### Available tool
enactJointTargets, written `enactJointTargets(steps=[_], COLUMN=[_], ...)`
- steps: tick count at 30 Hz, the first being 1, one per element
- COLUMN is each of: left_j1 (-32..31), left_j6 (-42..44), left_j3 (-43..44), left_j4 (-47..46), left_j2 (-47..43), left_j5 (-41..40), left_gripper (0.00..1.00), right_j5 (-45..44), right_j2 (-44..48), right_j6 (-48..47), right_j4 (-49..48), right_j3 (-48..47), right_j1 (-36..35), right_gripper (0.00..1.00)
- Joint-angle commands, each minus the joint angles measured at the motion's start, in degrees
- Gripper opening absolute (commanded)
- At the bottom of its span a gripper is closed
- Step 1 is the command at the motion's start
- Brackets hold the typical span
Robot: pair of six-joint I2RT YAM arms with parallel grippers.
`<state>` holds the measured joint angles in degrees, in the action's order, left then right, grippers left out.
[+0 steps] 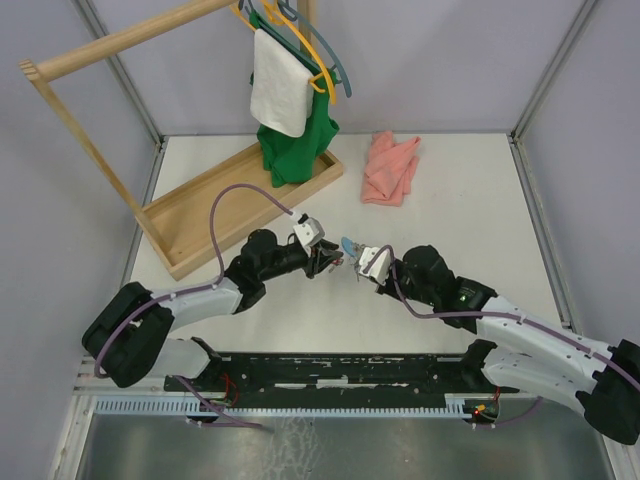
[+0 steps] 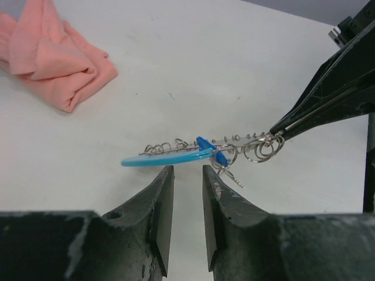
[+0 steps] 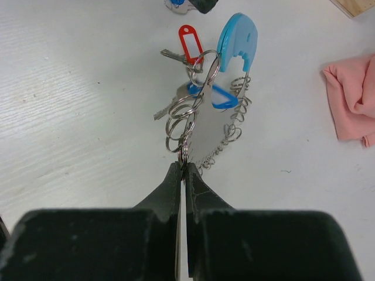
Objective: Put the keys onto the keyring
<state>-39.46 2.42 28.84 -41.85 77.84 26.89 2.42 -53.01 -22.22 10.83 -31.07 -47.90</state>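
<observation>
My right gripper (image 3: pixel 184 168) is shut on the keyring, pinching its silver split rings (image 3: pixel 179 125) and holding it well above the table. The keyring (image 3: pixel 237 42) has a thick blue curved section and a coiled wire loop. A key with a blue tag hangs on it and one with a red tag (image 3: pixel 189 41) lies on the table. My left gripper (image 2: pixel 187 171) is open and empty, its tips just short of the keyring's blue section (image 2: pixel 153 159). From above, both grippers (image 1: pixel 335 262) (image 1: pixel 362 266) meet at the keyring (image 1: pixel 347 244).
A crumpled pink cloth (image 1: pixel 390 168) lies at the back right and shows in the left wrist view (image 2: pixel 53 58). A wooden rack (image 1: pixel 235 205) with hangers carrying a green garment (image 1: pixel 292 150) and a white towel (image 1: pixel 279 90) stands at the back left.
</observation>
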Motion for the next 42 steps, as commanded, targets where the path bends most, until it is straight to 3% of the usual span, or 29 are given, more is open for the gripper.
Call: enactJointTargets(steps=[1, 10, 23, 36, 42], left_j1=[-3.44, -10.91, -11.08, -11.04, -11.02], left_j6=[1.01, -9.13, -25.03, -32.68, -33.90], left_j3=[-1.43, 0.14, 4.14, 8.93, 9.92], left_j4=[0.70, -3.58, 0.17, 12.13, 12.19], left_j2=[-4.90, -2.98, 0.58, 2.08, 3.32], left_j5=[-8.59, -13.54, -12.81, -12.98, -11.75], left_gripper=[0.35, 0.39, 0.42, 0.44, 0.44], right_j5=[-1.00, -1.01, -0.93, -0.75, -0.32], right_j2=[-0.02, -1.62, -1.88, -2.43, -2.67], right_j6=[1.83, 2.79, 3.26, 3.15, 3.31], right_j4=[1.00, 2.53, 2.69, 2.29, 1.76], right_j3=[-4.70, -6.10, -6.46, -6.55, -6.47], right_j1=[-0.18, -0.18, -0.18, -0.18, -0.18], right_gripper=[0.01, 0.01, 0.01, 0.01, 0.01])
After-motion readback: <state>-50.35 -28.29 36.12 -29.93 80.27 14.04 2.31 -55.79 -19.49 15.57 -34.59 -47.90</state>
